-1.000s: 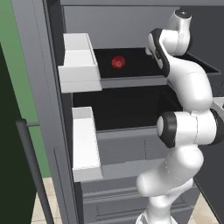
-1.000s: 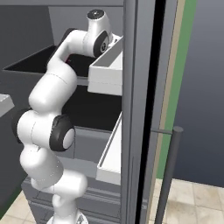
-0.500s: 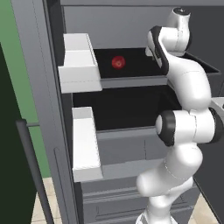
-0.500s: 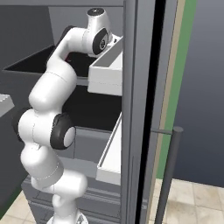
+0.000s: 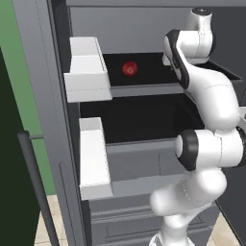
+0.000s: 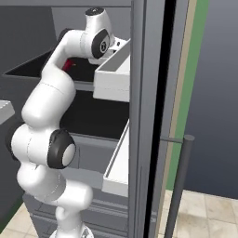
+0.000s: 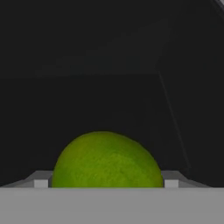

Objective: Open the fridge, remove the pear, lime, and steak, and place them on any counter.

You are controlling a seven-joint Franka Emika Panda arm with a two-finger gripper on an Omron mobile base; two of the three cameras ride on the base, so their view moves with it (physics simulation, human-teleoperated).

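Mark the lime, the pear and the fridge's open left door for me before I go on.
lime [image 7: 107, 159], hand view: middle of its green face, between the gripper's fingertips.
pear [image 5: 129, 68], left base view: centre of the red fruit on the upper shelf.
fridge left door [image 5: 41, 125], left base view: its grey inner edge panel.

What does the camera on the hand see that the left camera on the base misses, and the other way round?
Hand view: a green lime close up, with a light grey fingertip on either side of it. Left base view: a red pear on the upper shelf, white door bins and the white arm reaching in. Both: the dark inside of the open fridge.
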